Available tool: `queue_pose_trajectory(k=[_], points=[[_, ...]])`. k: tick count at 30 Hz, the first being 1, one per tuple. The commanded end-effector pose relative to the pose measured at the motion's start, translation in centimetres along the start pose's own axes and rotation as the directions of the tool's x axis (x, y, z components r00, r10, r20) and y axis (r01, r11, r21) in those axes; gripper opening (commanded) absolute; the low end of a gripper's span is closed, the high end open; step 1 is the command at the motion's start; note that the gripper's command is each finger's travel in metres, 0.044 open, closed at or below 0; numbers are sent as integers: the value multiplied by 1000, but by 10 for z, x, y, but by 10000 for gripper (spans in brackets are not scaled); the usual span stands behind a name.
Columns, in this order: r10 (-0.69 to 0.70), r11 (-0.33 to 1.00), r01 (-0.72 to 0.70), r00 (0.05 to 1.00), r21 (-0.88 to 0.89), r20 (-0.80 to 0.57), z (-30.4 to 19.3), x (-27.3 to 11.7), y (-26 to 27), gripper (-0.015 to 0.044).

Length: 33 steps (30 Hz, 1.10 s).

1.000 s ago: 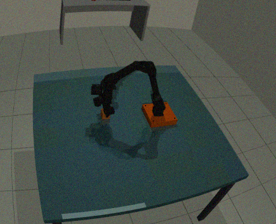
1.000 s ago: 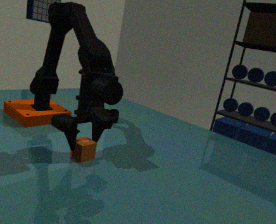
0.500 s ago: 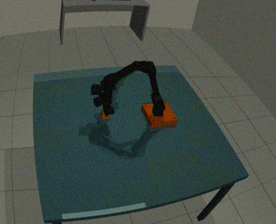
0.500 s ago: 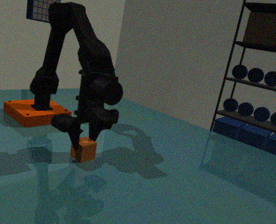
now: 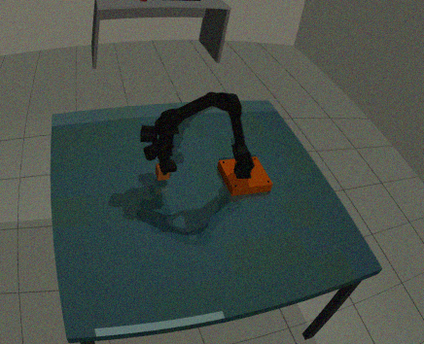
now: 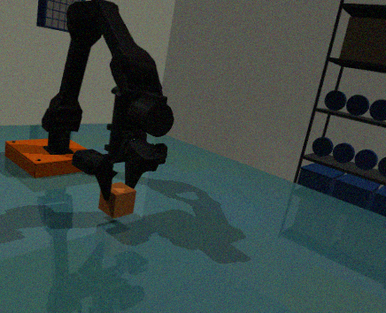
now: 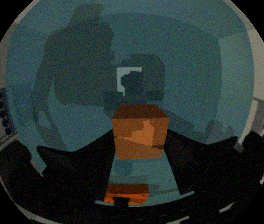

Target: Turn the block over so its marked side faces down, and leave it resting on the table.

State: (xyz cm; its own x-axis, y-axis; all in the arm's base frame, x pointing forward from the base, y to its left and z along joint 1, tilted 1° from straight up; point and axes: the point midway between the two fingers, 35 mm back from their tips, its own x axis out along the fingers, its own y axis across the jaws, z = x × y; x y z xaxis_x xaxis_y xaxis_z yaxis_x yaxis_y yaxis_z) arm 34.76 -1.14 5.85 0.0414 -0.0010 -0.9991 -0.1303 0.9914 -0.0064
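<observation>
One small orange block [image 6: 118, 200] is held just above the teal tabletop [image 5: 216, 262], a little toward the left edge from the middle, well apart from the arm's orange base plate [image 5: 245, 177] nearer the right edge. The black arm arches over from that plate, and its jaws [image 6: 118, 182] point straight down and are closed on the block, one finger on each of two opposite side faces. The block looks like a rigid, roughly cubic piece, probably light, with flat, smooth faces that could slip if pinched loosely; the opposite flat sides are the sensible place to hold it. With near-equal sides it has no clear long axis. It appears slightly tilted, one lower edge near the glossy surface. No marking is visible on any face, so its marked side cannot be told.
</observation>
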Motion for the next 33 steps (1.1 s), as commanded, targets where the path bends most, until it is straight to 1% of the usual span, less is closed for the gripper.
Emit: queue_pose_trajectory(k=[1, 4, 17, 33], points=[[-4, 1000, 4, 1000, 5, 10, 2, -11, 0, 0], [-3, 1000, 3, 999, 6, 34, 2, -10, -1, 0], [0, 1000, -3, 970, 12, 242, 3, -4, -1, 0], [-5, 1000, 3, 876, 6, 483, -2, -3, -1, 0]])
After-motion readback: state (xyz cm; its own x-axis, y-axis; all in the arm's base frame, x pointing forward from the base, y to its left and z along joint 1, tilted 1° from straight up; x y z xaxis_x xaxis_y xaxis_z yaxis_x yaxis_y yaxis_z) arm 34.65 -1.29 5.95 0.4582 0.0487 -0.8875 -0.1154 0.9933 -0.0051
